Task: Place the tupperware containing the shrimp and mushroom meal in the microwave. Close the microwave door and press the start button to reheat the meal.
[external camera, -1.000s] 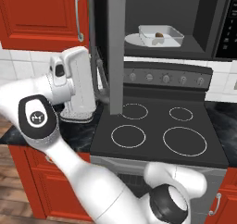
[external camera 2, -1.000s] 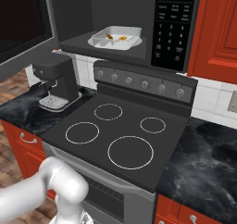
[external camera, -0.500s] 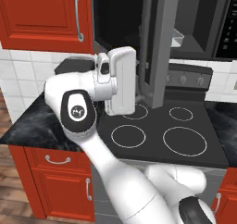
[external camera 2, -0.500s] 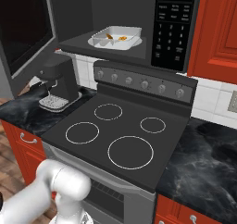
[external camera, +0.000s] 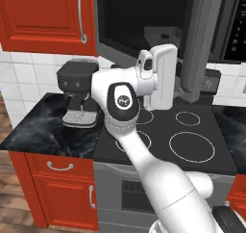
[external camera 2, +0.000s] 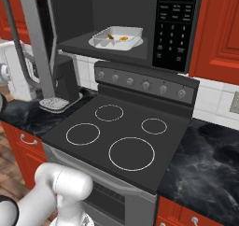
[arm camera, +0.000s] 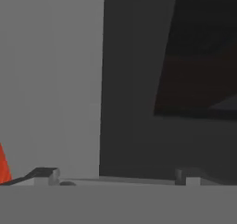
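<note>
The fingers (arm camera: 115, 174) are spread wide, empty, close against the microwave door (external camera: 202, 39), which stands half open. The tupperware (external camera 2: 117, 37) with the meal (external camera 2: 122, 38) already sits inside the microwave (external camera 2: 140, 29). Closing is the step in hand; next, swing the door fully shut.

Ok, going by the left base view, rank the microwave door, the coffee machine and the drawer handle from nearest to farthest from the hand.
1. microwave door: right beside the hand, on its right.
2. coffee machine: on the counter, off to the left.
3. drawer handle: below the counter, lower left.
</note>
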Motion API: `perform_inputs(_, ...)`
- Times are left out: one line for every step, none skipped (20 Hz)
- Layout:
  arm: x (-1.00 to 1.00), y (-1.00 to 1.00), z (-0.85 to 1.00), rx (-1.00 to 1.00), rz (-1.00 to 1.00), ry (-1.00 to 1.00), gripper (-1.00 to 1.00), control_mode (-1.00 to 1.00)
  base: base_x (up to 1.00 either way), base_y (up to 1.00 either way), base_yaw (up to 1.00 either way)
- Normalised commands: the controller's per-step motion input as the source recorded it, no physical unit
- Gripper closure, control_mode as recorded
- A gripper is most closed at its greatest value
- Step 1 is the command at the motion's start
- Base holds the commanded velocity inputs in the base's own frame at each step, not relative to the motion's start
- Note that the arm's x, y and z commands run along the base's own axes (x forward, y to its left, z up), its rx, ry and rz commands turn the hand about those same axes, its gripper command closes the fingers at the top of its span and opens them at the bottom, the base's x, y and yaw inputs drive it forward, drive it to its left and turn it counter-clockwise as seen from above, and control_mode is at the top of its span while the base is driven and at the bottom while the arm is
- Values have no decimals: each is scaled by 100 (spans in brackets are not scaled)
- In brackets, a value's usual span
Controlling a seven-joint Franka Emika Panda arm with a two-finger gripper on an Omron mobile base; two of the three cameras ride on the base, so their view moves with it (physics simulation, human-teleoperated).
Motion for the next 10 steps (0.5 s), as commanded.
perform_inputs(17,-72,21,1,0,0,-100,-100,0,0,0)
perform_inputs(21,-66,24,1,0,0,-100,-100,0,0,0)
perform_inputs(26,-61,25,1,0,0,-100,-100,0,0,0)
perform_inputs(30,-56,26,1,0,0,-100,-100,0,0,0)
perform_inputs(33,-51,29,1,0,0,-100,-100,0,0,0)
perform_inputs(35,-47,28,1,1,0,-100,-100,0,0,0)
perform_inputs(36,-41,29,0,2,0,-100,-100,0,0,0)
perform_inputs(36,-36,31,0,3,0,-100,-100,0,0,0)
perform_inputs(37,-31,32,0,3,0,-100,-100,0,0,0)
perform_inputs(38,-28,33,0,4,0,-100,-100,0,0,0)
